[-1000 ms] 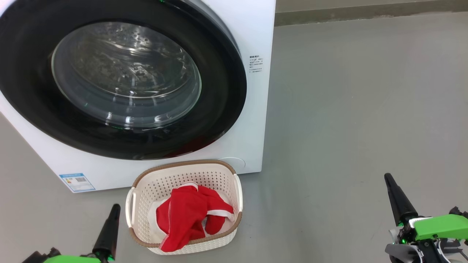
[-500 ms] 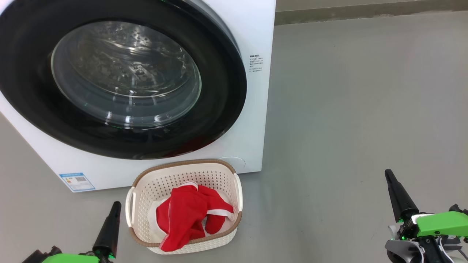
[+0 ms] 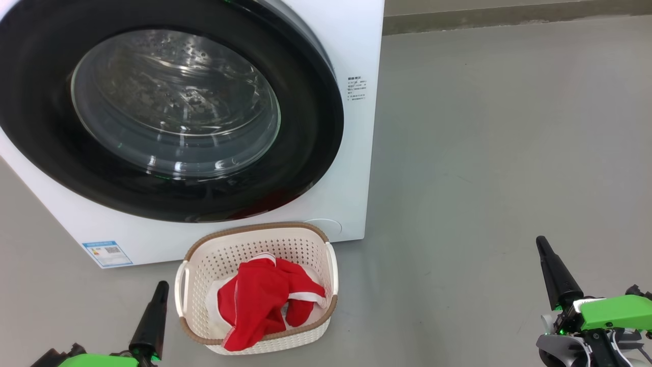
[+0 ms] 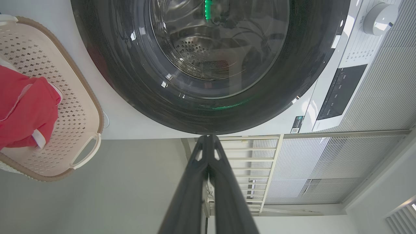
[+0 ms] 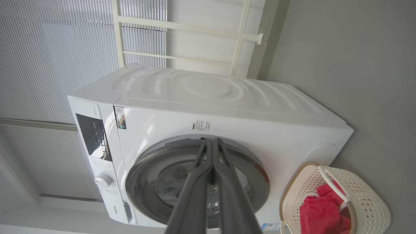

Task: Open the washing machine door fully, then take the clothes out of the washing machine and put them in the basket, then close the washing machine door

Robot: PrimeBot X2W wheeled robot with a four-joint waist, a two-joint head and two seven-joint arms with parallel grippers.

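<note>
The washing machine (image 3: 356, 46) stands white at the upper left, and its door (image 3: 316, 132), black-rimmed with a glass bowl, lies flat against the front, closed. On the floor just before it sits the basket (image 3: 254, 232) with the red clothes (image 3: 260, 300) inside, one corner hanging over the near rim. My left gripper (image 3: 162, 286) is shut and empty, just left of the basket. Far to the right, my right gripper (image 3: 541, 243) is shut and empty. The left wrist view has the gripper (image 4: 208, 138) below the door (image 4: 130, 84), beside the basket (image 4: 81, 107) and clothes (image 4: 22, 110). The right wrist view shows the gripper (image 5: 213, 140), machine (image 5: 227, 97), basket (image 5: 367, 201).
Bare grey floor (image 3: 484, 153) spreads to the right of the machine up to a wall skirting (image 3: 509, 18). A control panel (image 4: 338, 94) and dial (image 4: 378, 14) sit on the machine's front. Behind it are a white railing (image 5: 182, 32) and ribbed blinds.
Both grippers are holding still. The door, basket and clothes have not moved.
</note>
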